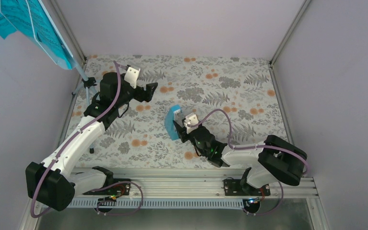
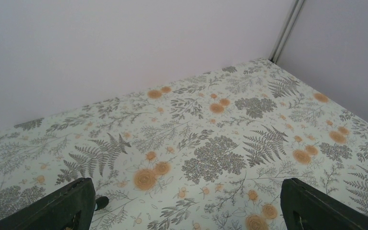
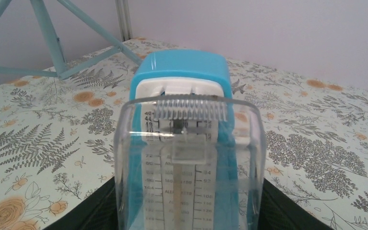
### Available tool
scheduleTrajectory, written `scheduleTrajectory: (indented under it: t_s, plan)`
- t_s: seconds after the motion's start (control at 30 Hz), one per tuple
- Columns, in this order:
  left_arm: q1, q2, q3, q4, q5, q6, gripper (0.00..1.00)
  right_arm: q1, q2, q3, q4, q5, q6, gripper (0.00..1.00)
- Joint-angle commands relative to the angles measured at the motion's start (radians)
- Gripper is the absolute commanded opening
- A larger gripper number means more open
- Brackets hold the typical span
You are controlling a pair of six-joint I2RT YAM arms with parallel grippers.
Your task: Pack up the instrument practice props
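Observation:
The pale blue music stand (image 1: 57,45) stands at the far left corner on thin tripod legs (image 1: 87,88), with turquoise sheet-music pages (image 1: 9,17) on its desk. Its legs also show in the right wrist view (image 3: 52,48). The blue metronome (image 1: 173,123) with a whitish face and a clear front cover (image 3: 186,96) is upright near the table's middle. My right gripper (image 1: 183,128) is shut on it, with a black finger on each side (image 3: 186,211). My left gripper (image 1: 150,91) is open and empty above the table, right of the stand (image 2: 186,206).
The floral-patterned tabletop (image 1: 230,91) is walled in by pale panels at the back and both sides. A metal rail (image 1: 182,184) runs along the near edge. A tripod foot (image 1: 91,150) rests near the left arm.

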State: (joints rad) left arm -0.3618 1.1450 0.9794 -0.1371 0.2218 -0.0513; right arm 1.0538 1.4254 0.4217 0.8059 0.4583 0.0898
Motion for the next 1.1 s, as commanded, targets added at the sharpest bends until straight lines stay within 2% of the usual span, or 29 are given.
scheduleTrajectory:
  t_s: [0.0,0.43,1.07]
  plan:
    - [0.002,-0.004,-0.005,0.008,0.02,0.018,0.96,0.009,0.011,0.012,0.029,0.016,-0.021,0.45]
    - [0.002,0.002,-0.006,0.006,0.025,0.018,0.95,0.011,-0.09,0.04,-0.046,-0.001,0.013,0.45]
    - [0.001,0.004,-0.002,0.003,0.031,0.018,0.95,0.015,0.023,0.042,0.003,-0.008,0.054,0.45]
